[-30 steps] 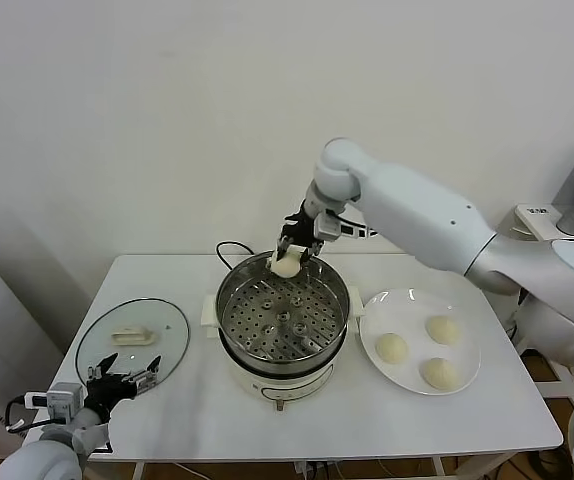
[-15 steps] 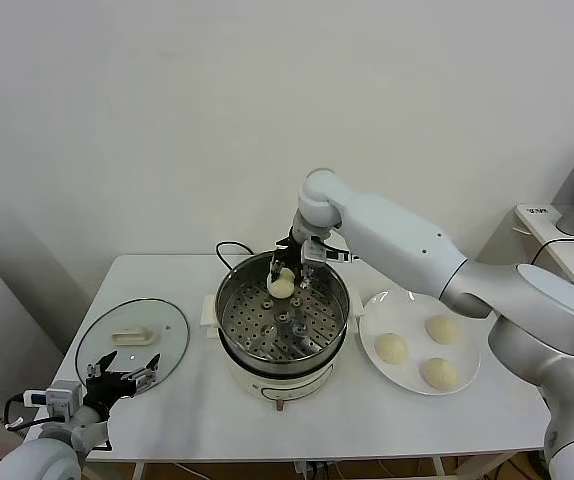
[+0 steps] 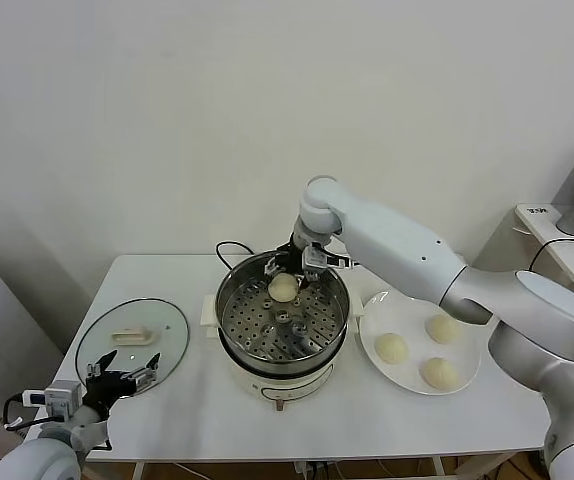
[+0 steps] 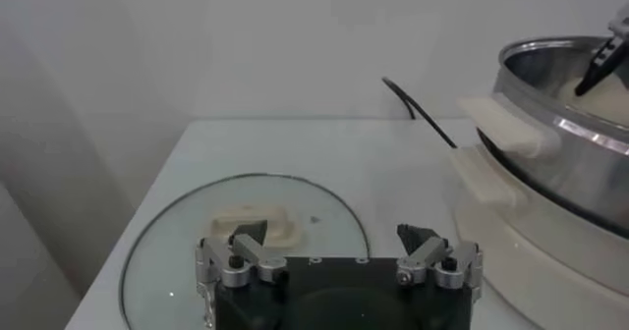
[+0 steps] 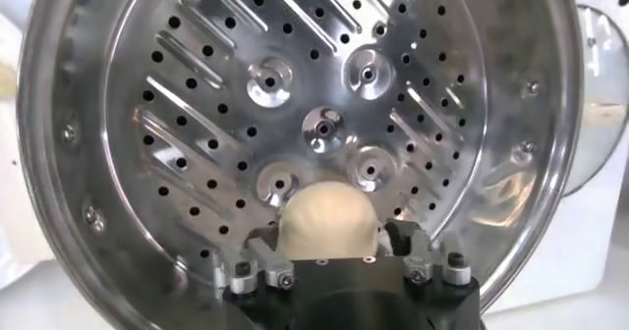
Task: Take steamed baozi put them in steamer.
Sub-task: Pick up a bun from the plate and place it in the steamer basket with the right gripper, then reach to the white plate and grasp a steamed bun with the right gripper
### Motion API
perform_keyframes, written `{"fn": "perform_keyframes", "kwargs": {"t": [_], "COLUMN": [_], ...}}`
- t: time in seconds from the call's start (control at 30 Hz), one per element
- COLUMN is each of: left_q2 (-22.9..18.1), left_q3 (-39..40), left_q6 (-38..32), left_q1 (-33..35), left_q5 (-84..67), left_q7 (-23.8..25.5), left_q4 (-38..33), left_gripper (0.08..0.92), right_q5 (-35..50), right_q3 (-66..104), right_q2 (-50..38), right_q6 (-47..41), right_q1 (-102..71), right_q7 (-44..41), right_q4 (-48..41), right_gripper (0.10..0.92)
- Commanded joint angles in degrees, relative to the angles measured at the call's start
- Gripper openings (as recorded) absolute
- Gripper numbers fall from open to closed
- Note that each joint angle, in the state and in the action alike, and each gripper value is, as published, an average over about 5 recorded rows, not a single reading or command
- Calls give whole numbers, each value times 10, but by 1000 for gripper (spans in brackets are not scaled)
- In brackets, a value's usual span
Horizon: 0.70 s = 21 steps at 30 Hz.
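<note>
Nearest, our left gripper is waiting spread apart over the glass lid. Three baozi are lying on the white plate. Farther back, our right gripper is hanging spread around a fourth bun resting inside the steamer.

Right gripper is down inside the steamer now, fingers spread apart, and the baozi sits on the perforated tray just below them.
</note>
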Motion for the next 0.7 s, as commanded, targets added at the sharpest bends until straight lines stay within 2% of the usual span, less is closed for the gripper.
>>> {"fn": "perform_keyframes", "kwargs": {"t": [0.03,0.2,0.3,0.5,0.7], "left_q2": [-1,-2,-2,-2,-1], "left_q3": [0,2,2,0,0], "left_q6": [1,2,2,2,1], "left_q1": [0,0,-1,-3,-4], "left_q5": [0,0,-1,-5,-8], "left_q7": [0,-2,-1,-1,-1], "left_q4": [-1,-2,-2,-4,-4], "left_gripper": [823,823,823,823,823], "right_q5": [156,339,413,480,479], "right_q3": [-68,-181,-248,-306,-313], "right_q2": [-47,-134,-180,-260,-315], "right_q6": [-76,-252,-327,-415,-434], "right_q1": [94,189,236,256,208], "right_q7": [-12,-49,-65,-60,-47], "right_q4": [14,21,30,51,79], "right_gripper": [820,823,823,823,823]}}
